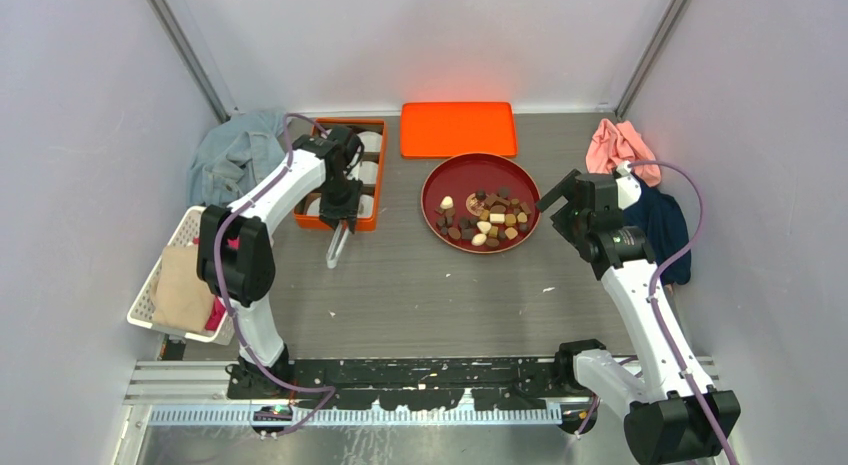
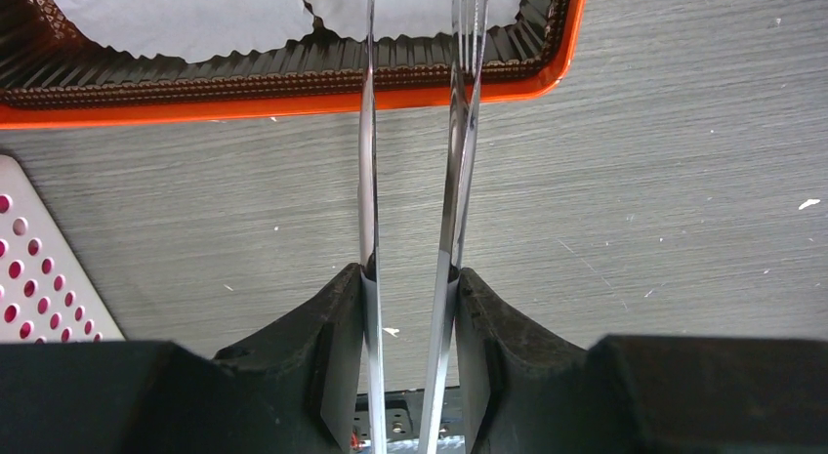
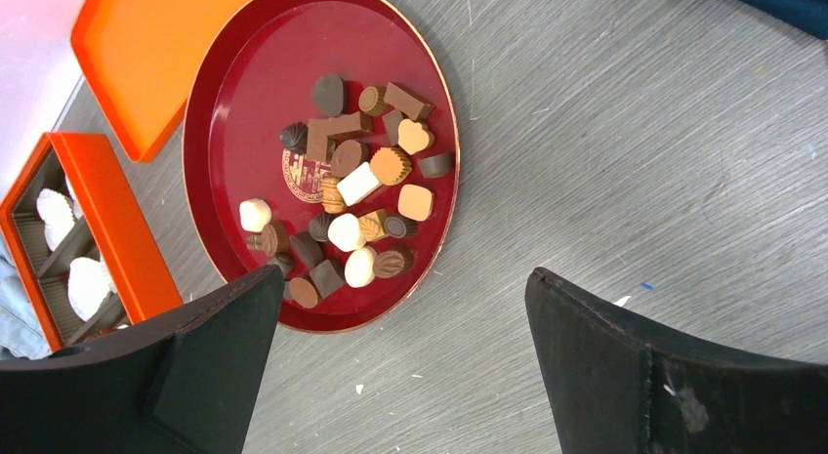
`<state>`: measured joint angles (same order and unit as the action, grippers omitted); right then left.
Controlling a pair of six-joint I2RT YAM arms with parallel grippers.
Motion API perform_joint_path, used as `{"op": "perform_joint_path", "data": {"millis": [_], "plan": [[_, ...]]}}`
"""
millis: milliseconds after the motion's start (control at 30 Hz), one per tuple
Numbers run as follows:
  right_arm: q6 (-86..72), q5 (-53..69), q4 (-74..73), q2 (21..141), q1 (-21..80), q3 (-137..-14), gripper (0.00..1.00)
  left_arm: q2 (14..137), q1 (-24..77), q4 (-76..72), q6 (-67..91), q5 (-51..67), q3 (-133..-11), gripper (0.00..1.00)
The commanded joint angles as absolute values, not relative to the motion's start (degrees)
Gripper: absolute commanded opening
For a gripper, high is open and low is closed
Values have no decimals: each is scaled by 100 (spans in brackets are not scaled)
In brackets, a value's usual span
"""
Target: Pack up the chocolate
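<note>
The left arm rises from its base at the lower left, folds at the elbow beside a white basket [image 1: 160, 285], then reaches up and right to an orange box [image 1: 370, 223]. Its wrist bends down there. The left gripper [image 1: 340, 223] is clamped on a pair of metal tongs [image 1: 336, 250], whose thin blades are pressed between its fingers [image 2: 337, 317]. In the top view the tongs stick out toward the bottom of the frame, above the grey counter [image 1: 420, 285] just beside the box's lower edge. In the left wrist view both blades run up past the box's rim and out of the top of the frame.

The right arm leans up and left from its base at the lower right. The right gripper [image 1: 562, 200] has its jaws wide apart and holds nothing, hanging just right of a round red tray [image 1: 432, 200].

The chocolate [image 3: 351, 195], a loose heap of dark, tan and white pieces, lies on that tray in the middle of the counter. White paper cups [image 3: 86, 283] sit in the box's compartments. An orange lid [image 1: 459, 129] lies above the tray.

A gold emblem [image 3: 301, 176] at the tray's centre is partly covered, and its marks are too small to read.
</note>
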<state>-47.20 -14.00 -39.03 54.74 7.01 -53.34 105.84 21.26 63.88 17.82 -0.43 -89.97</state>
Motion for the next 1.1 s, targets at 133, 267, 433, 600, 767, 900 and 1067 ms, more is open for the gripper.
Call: {"op": "perform_joint_path", "data": {"millis": [133, 267, 433, 600, 767, 900, 1067], "plan": [[-4795, -1415, -3709, 5353, 700, -5328, 100, 10372, 2109, 6346, 1819, -47, -9040, 41], [-4792, -1415, -3722, 5352, 703, -5326, 100, 10297, 2109, 6389, 1826, -44, -9154, 34], [-4790, -1419, -3727, 5335, 703, -5318, 100, 9991, 2109, 6449, 1871, -26, -9419, 21], [-4799, -1415, -3727, 5342, 702, -5304, 100, 9741, 2137, 6470, 1889, 341, -9736, 15], [-4835, -1411, -3711, 5313, 703, -5283, 100, 9944, 2565, 6416, 1907, 507, -10152, 15], [-4859, -1406, -3739, 5255, 698, -5269, 100, 10584, 3130, 6496, 1884, 557, -10755, 16], [-4828, -1465, -3865, 5120, 703, -5272, 99, 11592, 3574, 6665, 1785, 611, -11708, 23]]}}
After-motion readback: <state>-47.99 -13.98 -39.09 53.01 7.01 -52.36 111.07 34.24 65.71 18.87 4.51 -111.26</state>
